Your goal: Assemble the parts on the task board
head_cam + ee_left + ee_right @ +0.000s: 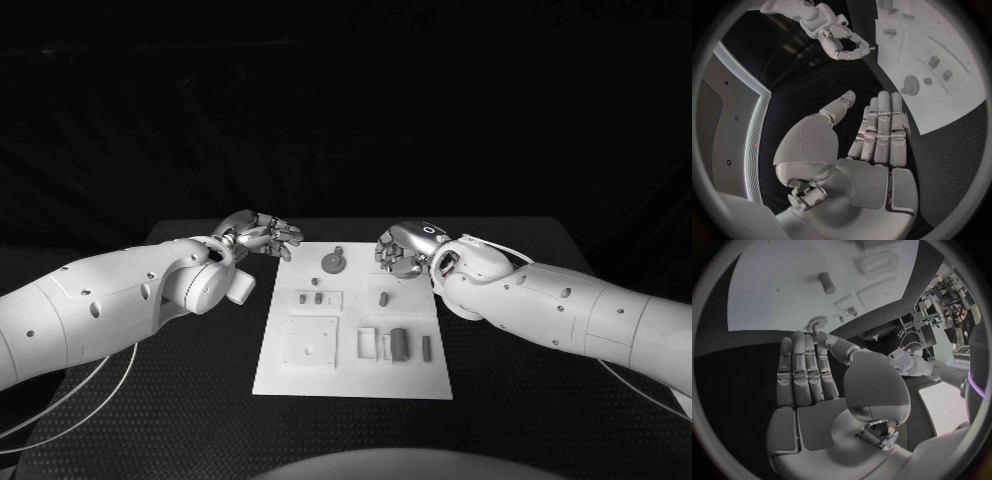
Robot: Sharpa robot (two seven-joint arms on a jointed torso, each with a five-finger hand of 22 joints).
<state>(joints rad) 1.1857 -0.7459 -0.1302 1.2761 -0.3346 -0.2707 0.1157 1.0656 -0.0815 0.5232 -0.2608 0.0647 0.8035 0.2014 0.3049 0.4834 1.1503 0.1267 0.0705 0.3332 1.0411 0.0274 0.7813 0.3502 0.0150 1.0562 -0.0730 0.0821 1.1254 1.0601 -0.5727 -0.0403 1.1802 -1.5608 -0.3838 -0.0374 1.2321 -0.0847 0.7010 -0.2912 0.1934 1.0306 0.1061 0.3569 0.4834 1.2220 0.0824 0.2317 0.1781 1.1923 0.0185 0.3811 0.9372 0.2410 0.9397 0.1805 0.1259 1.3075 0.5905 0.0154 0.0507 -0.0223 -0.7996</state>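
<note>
The white task board (pixel 352 377) lies in the middle of the table with several small grey parts on it. A round knob-like part (pixel 333 262) stands near its far edge, a short peg (pixel 385 297) sits right of centre, and upright blocks (pixel 397 345) stand in the near right area. My left hand (pixel 261 237) hovers at the board's far left corner, fingers straight, holding nothing. My right hand (pixel 407 248) hovers at the far right corner, also holding nothing. In the left wrist view my left hand (pixel 879 131) is flat beside the board (pixel 957 102). In the right wrist view my right hand (pixel 807 372) is flat near the knob (pixel 817 322).
The black table (pixel 173 400) surrounds the board on all sides. Thin cables (pixel 87 395) trail along the table's left and right edges. The square recessed plate (pixel 312 342) takes up the board's near left area.
</note>
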